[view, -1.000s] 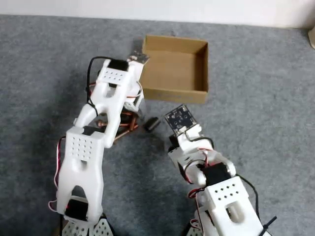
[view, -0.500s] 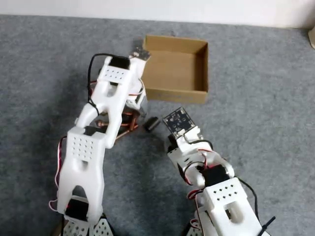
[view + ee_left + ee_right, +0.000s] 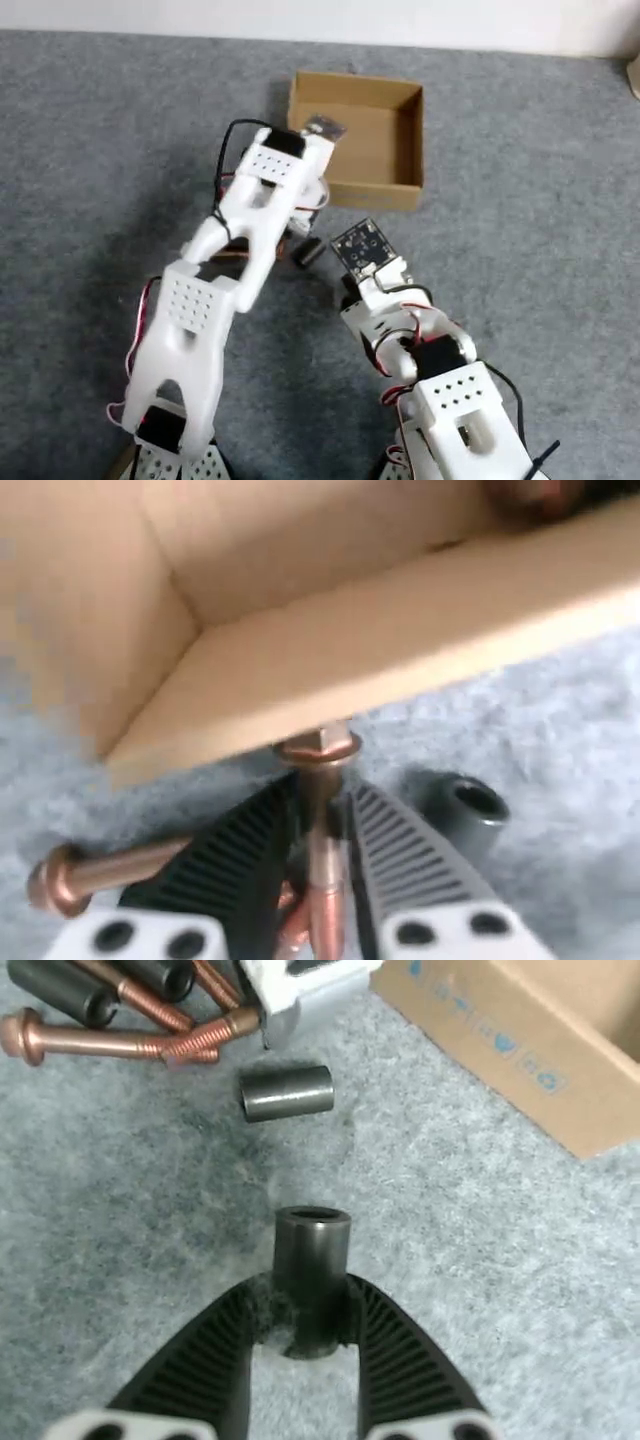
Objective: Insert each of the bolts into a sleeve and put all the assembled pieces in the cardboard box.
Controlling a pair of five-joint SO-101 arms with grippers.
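Observation:
My left gripper [image 3: 322,792] is closing on a copper bolt [image 3: 318,748], whose hex head points at the outer wall of the cardboard box [image 3: 400,630]. A loose dark sleeve [image 3: 468,806] lies on the carpet beside it, and another bolt [image 3: 95,872] lies on the other side. My right gripper [image 3: 310,1300] is shut on a black sleeve [image 3: 312,1260], held with its open end facing away from the fingers. In the high view the left arm [image 3: 272,190] leans over the box's near left corner [image 3: 300,180], and the right arm [image 3: 385,300] sits just below the box.
A second sleeve [image 3: 287,1092] lies on the grey carpet ahead of my right gripper. A pile of copper bolts [image 3: 110,1042] and sleeves [image 3: 60,985] lies beyond it. The box [image 3: 520,1050] is open on top; carpet surrounds everything.
The left arm has swung right and toward the box, and its gripper is now closing on the bolt. The right arm has barely shifted and still holds its sleeve.

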